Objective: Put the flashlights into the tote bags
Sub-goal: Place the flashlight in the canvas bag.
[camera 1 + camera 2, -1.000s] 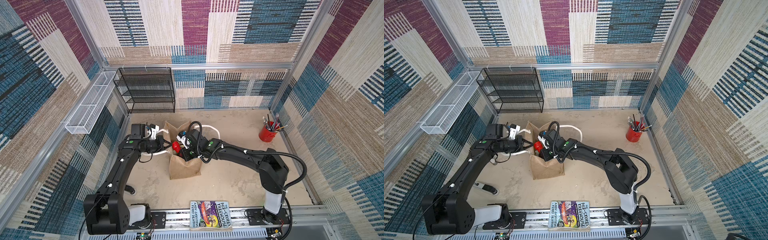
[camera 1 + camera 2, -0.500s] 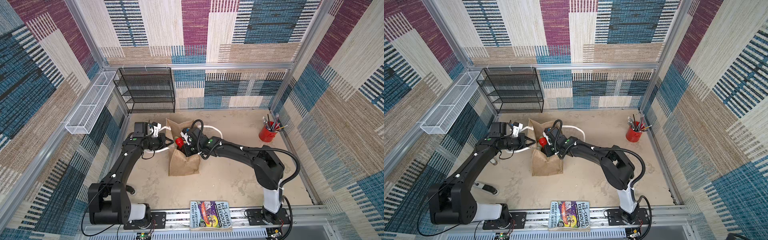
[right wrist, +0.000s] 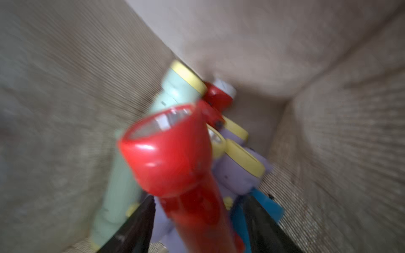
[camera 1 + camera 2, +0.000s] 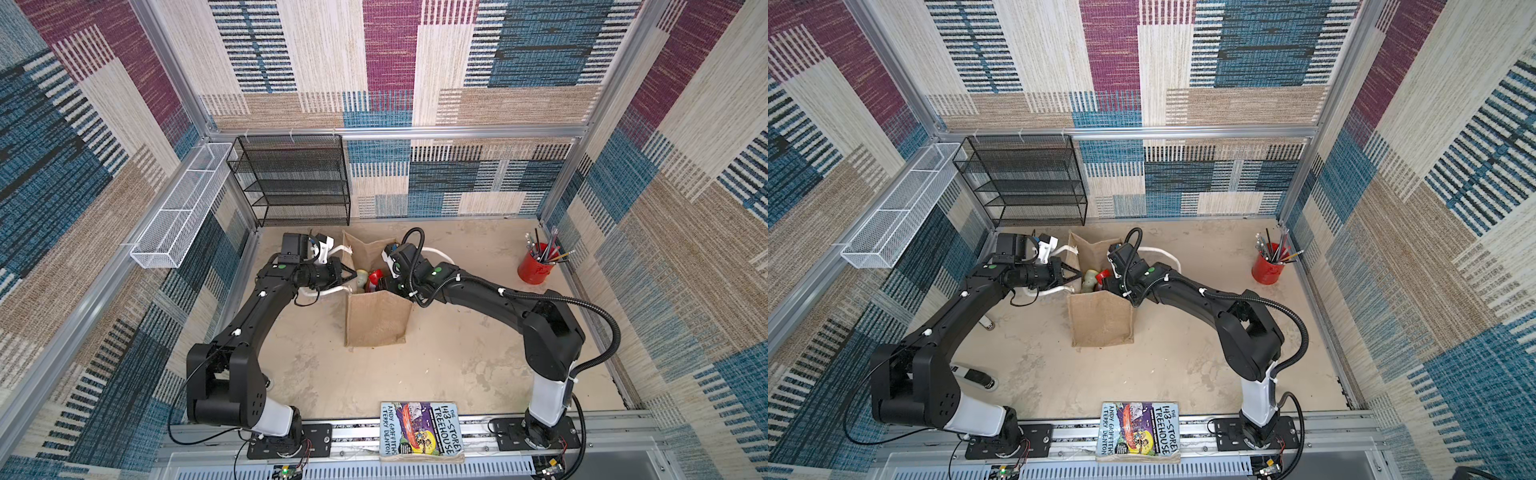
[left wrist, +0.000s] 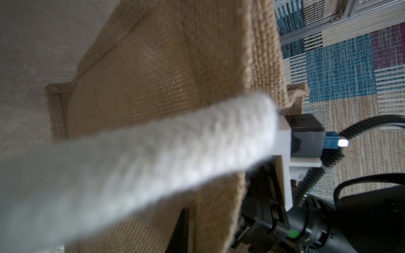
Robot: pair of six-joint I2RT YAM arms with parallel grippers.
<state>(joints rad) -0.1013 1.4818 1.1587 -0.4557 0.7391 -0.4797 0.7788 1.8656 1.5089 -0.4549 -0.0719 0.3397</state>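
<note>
The tan burlap tote bag (image 4: 376, 320) (image 4: 1100, 320) stands open mid-floor. My left gripper (image 4: 353, 275) (image 4: 1077, 274) is shut on its left rim, and a white rope handle (image 5: 153, 149) crosses the left wrist view, blurred. My right gripper (image 4: 384, 284) (image 3: 197, 227) reaches into the bag's mouth, open. A red flashlight (image 3: 175, 157) (image 4: 376, 276) sits blurred between its black fingers (image 3: 131, 230), with gaps on both sides. Below it in the bag lie a pale green flashlight (image 3: 175, 92) (image 4: 361, 276), lilac ones with yellow collars (image 3: 238, 173) and a blue one (image 3: 267, 206).
A black wire-mesh rack (image 4: 291, 183) stands at the back wall, and a white wire basket (image 4: 178, 208) hangs on the left wall. A red cup of pencils (image 4: 535, 270) is at the right. A book (image 4: 419, 430) lies on the front rail. A white-and-black object (image 4: 973, 376) lies by the left arm's base.
Both grippers shifted toward the back wall with the bag's mouth. My right gripper's jaws have opened away from the red flashlight. My left gripper keeps hold of the rim.
</note>
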